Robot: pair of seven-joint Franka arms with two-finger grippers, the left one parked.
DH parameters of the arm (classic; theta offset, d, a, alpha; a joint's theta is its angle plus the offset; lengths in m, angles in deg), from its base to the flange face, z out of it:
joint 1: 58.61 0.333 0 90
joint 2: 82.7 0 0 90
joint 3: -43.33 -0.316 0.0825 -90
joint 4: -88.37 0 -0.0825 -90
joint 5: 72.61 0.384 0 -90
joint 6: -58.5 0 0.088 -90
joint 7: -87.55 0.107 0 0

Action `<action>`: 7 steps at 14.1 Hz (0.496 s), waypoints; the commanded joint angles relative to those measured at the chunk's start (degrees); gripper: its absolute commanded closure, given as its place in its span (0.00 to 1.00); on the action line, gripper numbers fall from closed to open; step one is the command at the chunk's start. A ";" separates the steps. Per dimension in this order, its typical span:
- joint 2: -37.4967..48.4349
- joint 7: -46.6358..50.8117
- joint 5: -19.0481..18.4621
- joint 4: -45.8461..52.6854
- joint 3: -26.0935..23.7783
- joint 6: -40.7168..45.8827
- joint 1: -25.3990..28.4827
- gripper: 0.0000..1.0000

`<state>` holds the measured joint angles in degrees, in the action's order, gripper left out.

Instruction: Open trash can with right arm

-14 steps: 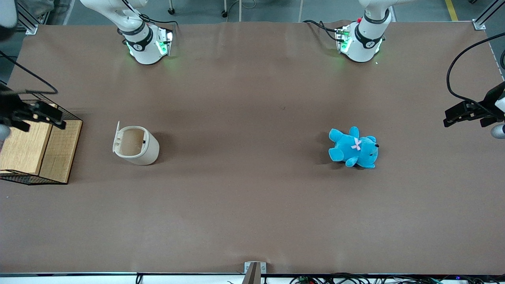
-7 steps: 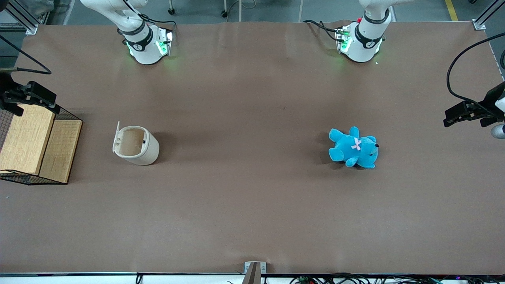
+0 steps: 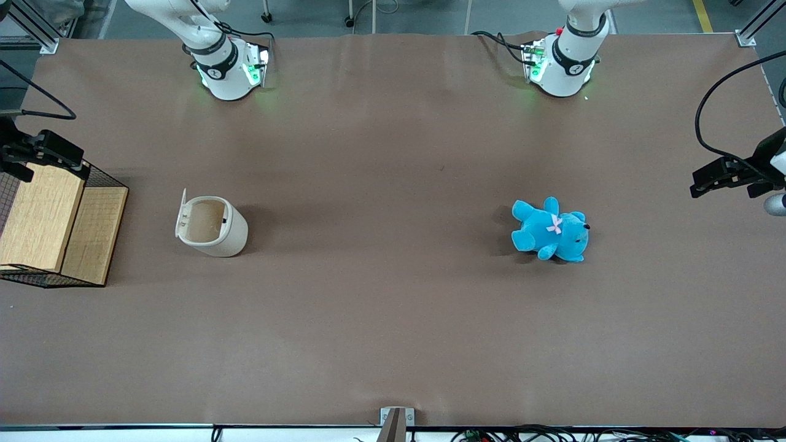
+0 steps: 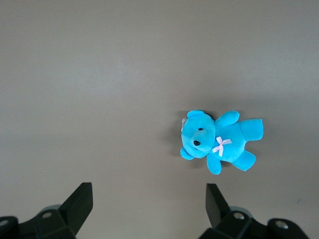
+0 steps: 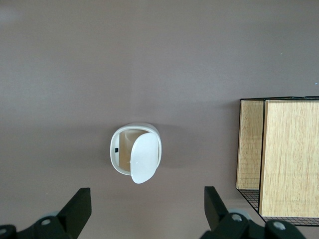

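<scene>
The cream-white trash can (image 3: 215, 230) stands on the brown table toward the working arm's end. Its lid (image 3: 182, 212) is swung up on its hinge, and the tan inside shows. In the right wrist view the trash can (image 5: 119, 154) is seen from straight above, with the raised lid (image 5: 145, 158) over part of the opening. My right gripper (image 3: 58, 155) hangs high over bare table, to the side of the wire-and-wood basket and well apart from the can. It is open and empty in the right wrist view (image 5: 147, 211), with the black fingertips (image 5: 79, 206) spread wide.
The wire-and-wood basket (image 3: 61, 224) sits at the working arm's end of the table, beside the can, and shows in the right wrist view (image 5: 286, 154). A blue teddy (image 3: 549, 230) lies toward the parked arm's end and shows in the left wrist view (image 4: 219, 142).
My right gripper has drawn farther from the front camera over the bare table, staying open. The trash can and its raised lid have not moved.
</scene>
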<state>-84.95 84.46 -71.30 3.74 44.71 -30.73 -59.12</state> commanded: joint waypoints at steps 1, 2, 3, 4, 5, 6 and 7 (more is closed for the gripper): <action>1.90 0.36 0.09 -1.94 -0.68 -0.76 -0.99 0.00; 1.90 0.36 0.01 -1.94 -0.68 -0.76 -0.99 0.00; 1.90 0.36 0.01 -1.94 -0.68 -0.68 -0.99 0.00; 1.90 0.36 0.01 -1.94 -0.76 -0.50 -0.91 0.00; 1.90 0.36 0.01 -1.94 -0.77 -0.59 -0.90 0.00; 1.90 0.36 0.01 -1.94 -0.77 -0.59 -0.90 0.00; 1.90 0.36 -0.17 -1.94 -0.77 -0.68 -0.90 0.00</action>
<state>-84.80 84.46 -71.30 3.73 44.68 -30.73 -59.21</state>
